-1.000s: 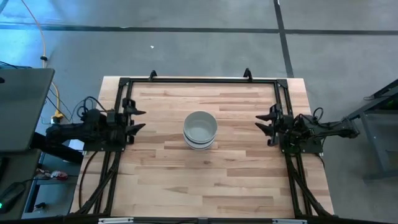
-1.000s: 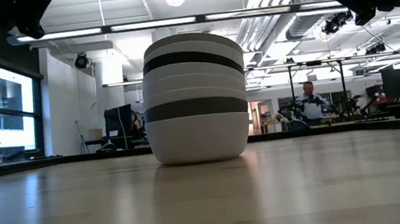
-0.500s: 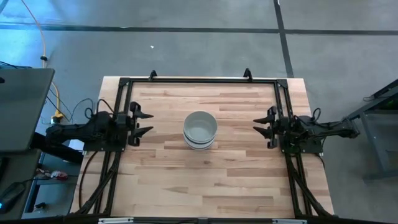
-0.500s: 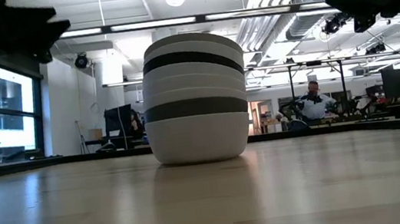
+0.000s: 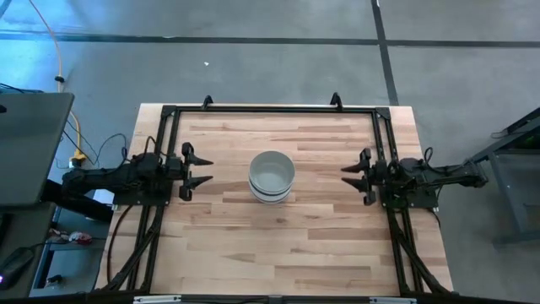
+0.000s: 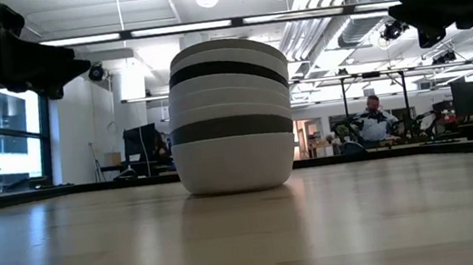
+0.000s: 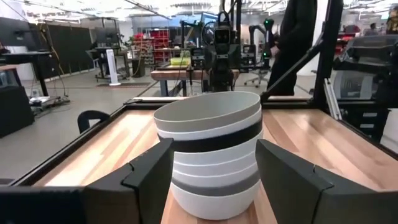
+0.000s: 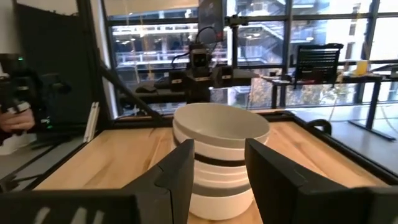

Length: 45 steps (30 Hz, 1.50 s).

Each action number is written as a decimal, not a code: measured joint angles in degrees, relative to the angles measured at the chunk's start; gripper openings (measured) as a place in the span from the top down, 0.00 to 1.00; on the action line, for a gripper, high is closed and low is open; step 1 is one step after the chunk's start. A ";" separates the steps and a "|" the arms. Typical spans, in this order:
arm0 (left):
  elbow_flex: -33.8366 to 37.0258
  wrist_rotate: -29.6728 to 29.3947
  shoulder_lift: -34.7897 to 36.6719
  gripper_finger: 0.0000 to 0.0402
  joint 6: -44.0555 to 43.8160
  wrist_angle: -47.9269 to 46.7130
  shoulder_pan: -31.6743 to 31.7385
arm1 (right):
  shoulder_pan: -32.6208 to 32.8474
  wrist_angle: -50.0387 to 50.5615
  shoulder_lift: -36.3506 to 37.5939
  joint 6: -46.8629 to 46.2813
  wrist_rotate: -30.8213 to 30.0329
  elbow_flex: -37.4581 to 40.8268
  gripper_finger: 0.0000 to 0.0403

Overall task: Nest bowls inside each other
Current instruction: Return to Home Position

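Bowls (image 5: 272, 176) nested in one stack mid-table (image 5: 278, 245); left hand (image 5: 206, 170) and right hand (image 5: 348, 175) both spread open, empty, flanking it, well apart.

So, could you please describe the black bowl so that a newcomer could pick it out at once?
On the wooden table, one stack of bowls stands between the left end effector and the right end effector. The black bowl is the upper dark band, near the top under pale rims; the lower band, a grey bowl, is lighter.
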State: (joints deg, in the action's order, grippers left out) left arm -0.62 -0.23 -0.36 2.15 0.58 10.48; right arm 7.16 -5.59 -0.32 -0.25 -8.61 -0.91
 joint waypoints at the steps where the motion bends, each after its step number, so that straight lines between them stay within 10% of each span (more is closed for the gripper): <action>1: -0.02 0.00 0.02 0.46 -0.02 0.02 0.00 | 0.00 0.15 0.00 0.00 0.45 0.00 0.66; 45: -0.04 -1.97 0.00 0.46 -2.01 0.13 0.00 | 0.00 5.86 -0.15 -3.36 8.86 -0.04 0.66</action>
State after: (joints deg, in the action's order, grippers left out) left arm -0.67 -2.20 -0.36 0.14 0.71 10.48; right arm 7.15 0.27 -0.47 -3.61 0.25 -0.95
